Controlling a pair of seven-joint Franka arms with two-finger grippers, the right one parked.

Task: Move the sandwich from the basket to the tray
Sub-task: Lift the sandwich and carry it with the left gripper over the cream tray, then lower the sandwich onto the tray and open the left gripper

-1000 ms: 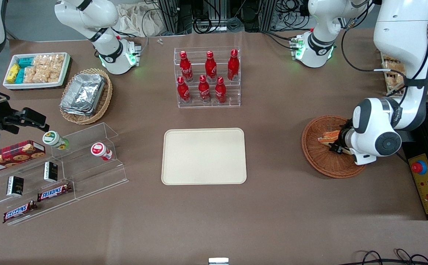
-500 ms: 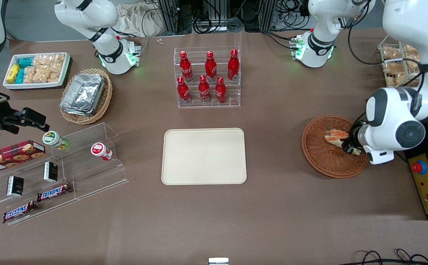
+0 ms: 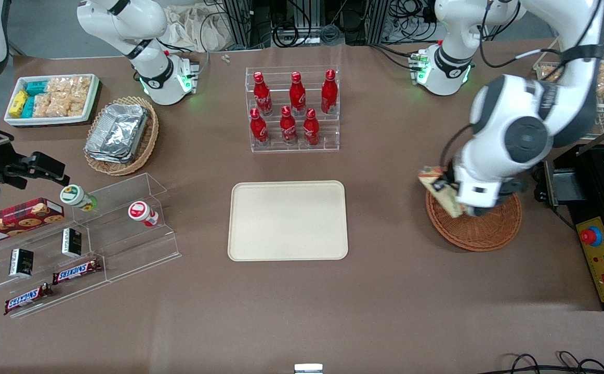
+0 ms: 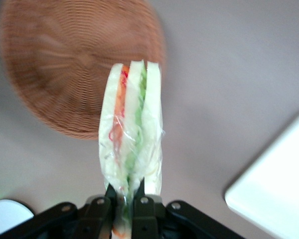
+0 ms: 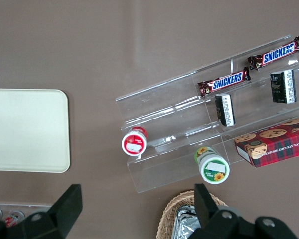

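Sandwich point(image 4: 132, 134) is off the basket point(image 3: 481, 228), pinched at one end by the end effector point(image 4: 124, 194), whose two black fingers point(image 4: 139, 206) press against the plastic-wrapped wedge from either side. In the wrist view the wedge stands out from the fingers, showing pale bread with orange, red and green layers; the gripped end is hidden between the fingers. From the front, the sandwich point(image 3: 440, 189) hangs above the basket's rim on the side facing the tray point(image 3: 287, 220), and the end effector point(image 3: 450, 187) itself is mostly covered by the white wrist of the working arm point(image 3: 515, 140), which also blocks part of the basket. What shows of the basket's woven floor holds nothing, though the covered part cannot be checked. The tray lies flat on the brown counter point(image 3: 385, 291), well apart from the basket, with nothing on it. Farther from the front camera than the tray, a clear tiered rack point(image 3: 292, 109) holds six red bottles point(image 3: 286, 124). Toward the parked arm's end of the counter, a lighter wicker basket point(image 3: 146, 140) holds stacked foil trays point(image 3: 117, 130), and a white bin point(image 3: 91, 101) holds what look like snack packets point(image 3: 63, 96), too small to tell for sure.
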